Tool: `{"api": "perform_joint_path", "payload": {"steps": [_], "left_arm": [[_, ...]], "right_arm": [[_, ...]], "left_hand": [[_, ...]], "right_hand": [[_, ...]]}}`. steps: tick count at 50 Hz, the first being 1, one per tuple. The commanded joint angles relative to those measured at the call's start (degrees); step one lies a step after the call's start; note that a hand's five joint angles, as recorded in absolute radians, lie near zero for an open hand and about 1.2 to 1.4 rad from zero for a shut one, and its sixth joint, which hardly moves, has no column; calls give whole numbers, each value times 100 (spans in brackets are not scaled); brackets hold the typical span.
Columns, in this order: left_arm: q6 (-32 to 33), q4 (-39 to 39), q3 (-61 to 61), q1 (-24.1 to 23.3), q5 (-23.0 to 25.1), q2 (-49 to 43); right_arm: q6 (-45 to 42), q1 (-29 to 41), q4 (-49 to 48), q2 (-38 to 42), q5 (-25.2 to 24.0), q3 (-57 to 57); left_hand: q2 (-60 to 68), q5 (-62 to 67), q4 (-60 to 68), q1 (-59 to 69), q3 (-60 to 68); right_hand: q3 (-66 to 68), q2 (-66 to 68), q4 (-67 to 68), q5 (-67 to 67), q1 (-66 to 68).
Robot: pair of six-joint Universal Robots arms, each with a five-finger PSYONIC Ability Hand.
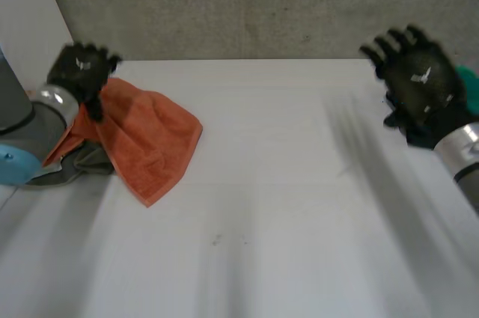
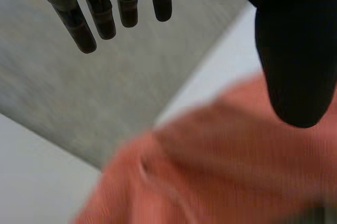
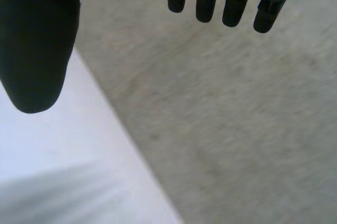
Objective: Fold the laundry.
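Plainly, left robot hand (image 1: 78,69) hangs spread above the orange towel (image 1: 153,146), right robot hand (image 1: 419,82) spread too.

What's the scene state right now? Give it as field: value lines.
surface: white table
towel: orange towel, rumpled, at the table's left side
other cloth: grey cloth, partly under the towel's left edge
left hand: left hand over the towel's far corner, fingers straight, thumb apart
right hand: right hand over the table's far right, fingers straight, holding nothing
progress: no neat fold visible
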Motion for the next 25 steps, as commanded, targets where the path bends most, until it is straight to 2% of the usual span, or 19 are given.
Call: {"api": "perform_joint_path", "payload": {"steps": [1, 3, 5, 6, 7, 9, 14, 17, 18, 24, 25], "left_arm": [[699, 0, 311, 308, 448, -1015], [655, 0, 356, 308, 448, -1104], [523, 35, 382, 239, 457, -1122], [479, 62, 382, 203, 466, -1122], [322, 184, 382, 99, 466, -1070], [111, 377, 365, -60, 431, -930], [-1012, 983, 41, -639, 334, 263], [-1497, 1116, -22, -965, 325, 634], [-1786, 1151, -22, -1253, 317, 810], [-2421, 1204, 57, -2204, 326, 935], [-2483, 1222, 170, -2536, 299, 734]], "right_arm": [[-172, -76, 392, 269, 48, 184], [-216, -154, 471, 340, 48, 184], [-225, -225, 515, 375, 57, 193], [-234, -243, 532, 375, 57, 193], [-234, -260, 541, 384, 57, 193], [-243, -278, 559, 384, 66, 219], [-234, -287, 568, 322, 74, 246], [-234, -287, 594, 296, 118, 246], [-234, -287, 611, 279, 153, 246], [-225, -278, 875, 86, 504, 211], [-217, -278, 910, 68, 531, 202]], "left_hand": [[857, 762, 873, 938, 818], [1748, 1653, 1764, 1829, 1709], [5220, 5125, 5236, 5301, 5181], [6334, 6239, 6350, 6415, 6295], [6810, 6715, 6826, 6891, 6770], [6814, 6719, 6830, 6895, 6775], [6814, 6719, 6830, 6895, 6775], [6814, 6719, 6830, 6895, 6775], [6814, 6719, 6830, 6895, 6775], [6814, 6719, 6830, 6895, 6775], [6814, 6719, 6830, 6895, 6775]], "right_hand": [[-249, -254, -252, -276, -309], [-249, -254, -252, -276, -309], [-249, -254, -252, -276, -309], [-249, -254, -252, -276, -309], [-249, -254, -252, -276, -309], [-249, -254, -252, -276, -309], [-249, -254, -252, -276, -309], [-249, -254, -252, -276, -309], [-249, -254, -252, -276, -309], [-249, -254, -252, -276, -309], [-249, -254, -252, -276, -309]]}}
